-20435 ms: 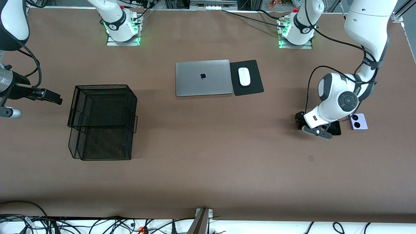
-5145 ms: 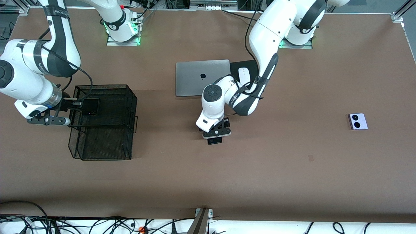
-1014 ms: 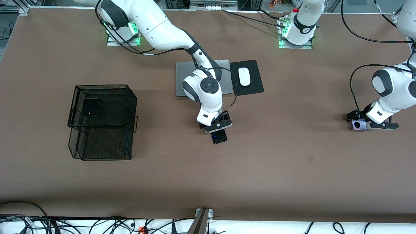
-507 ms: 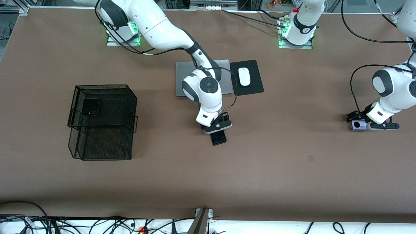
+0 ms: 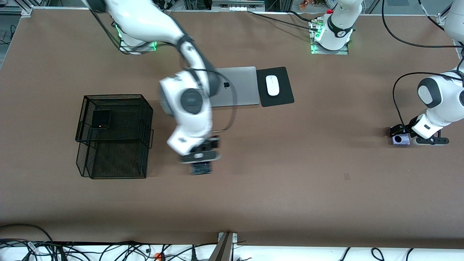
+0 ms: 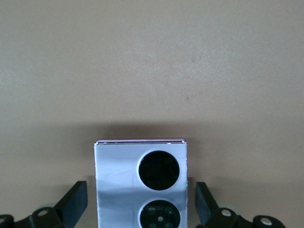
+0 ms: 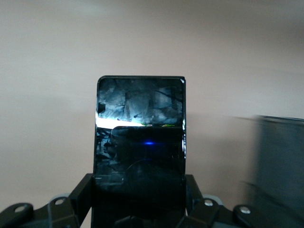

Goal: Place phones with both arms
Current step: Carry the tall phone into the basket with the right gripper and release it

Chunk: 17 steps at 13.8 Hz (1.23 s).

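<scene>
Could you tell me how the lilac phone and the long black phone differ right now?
The lilac phone lies on the table between the left claw's open fingers, not gripped; the long black phone is clamped in the right claw, up off the table. The lilac phone is short with two black lenses; the black phone is long and glossy.

The counter [image 5: 326, 199] looks matt brown. The slab phone [image 7: 140, 156] is glossy black glass; the lilac-white flip phone [image 6: 118, 185] is smooth and shiny; the basket [image 5: 114, 159] is black wire mesh.

table [image 5: 326, 203] | laptop [image 5: 239, 87] | mouse pad [image 5: 284, 96] | mesh basket [image 5: 114, 136] | lilac flip phone [image 5: 400, 139]
</scene>
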{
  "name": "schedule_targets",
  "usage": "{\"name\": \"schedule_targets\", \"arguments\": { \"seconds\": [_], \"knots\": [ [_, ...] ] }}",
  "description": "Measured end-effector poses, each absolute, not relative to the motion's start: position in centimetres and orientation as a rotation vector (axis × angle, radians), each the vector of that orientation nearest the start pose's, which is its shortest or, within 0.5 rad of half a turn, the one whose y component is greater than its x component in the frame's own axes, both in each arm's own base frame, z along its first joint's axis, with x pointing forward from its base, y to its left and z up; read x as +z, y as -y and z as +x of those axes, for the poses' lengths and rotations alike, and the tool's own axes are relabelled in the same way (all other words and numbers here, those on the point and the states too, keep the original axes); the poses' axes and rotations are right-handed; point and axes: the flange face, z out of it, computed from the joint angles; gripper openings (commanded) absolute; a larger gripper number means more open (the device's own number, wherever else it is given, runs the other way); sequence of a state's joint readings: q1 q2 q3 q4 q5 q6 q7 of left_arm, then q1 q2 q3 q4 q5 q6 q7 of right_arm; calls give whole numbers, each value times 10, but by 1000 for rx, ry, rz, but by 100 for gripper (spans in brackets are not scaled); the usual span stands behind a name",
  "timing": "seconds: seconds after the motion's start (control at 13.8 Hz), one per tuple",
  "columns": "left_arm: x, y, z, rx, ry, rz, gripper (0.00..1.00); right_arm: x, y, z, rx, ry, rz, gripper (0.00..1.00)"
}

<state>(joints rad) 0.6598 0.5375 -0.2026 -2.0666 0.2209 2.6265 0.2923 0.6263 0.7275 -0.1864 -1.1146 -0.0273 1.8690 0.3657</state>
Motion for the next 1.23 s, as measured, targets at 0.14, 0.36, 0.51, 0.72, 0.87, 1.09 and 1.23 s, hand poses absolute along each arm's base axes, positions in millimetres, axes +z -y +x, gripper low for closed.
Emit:
{"name": "schedule_targets", "arguments": {
  "seconds": [0.14,0.36,0.51,0.72,0.87,1.09,1.23],
  "knots": [
    [172,-259,532,-56,10,-3120,100,433,-279,674,-49,227,-3295,3],
    [170,-261,531,-58,14,-3121,100,438,-182,662,104,123,-3338,3],
    [168,-261,531,-54,14,-3123,100,421,-138,639,191,45,-3328,2],
    [162,-260,531,-61,13,-3126,100,390,-96,596,291,-23,-3291,2],
    [159,-260,531,-64,14,-3128,90,373,-82,573,359,-51,-3265,2],
    [164,-261,532,-71,13,-3125,41,356,-81,556,426,-80,-3216,2],
    [163,-261,533,-73,14,-3125,20,350,-84,553,440,-84,-3201,2]
  ]
}}
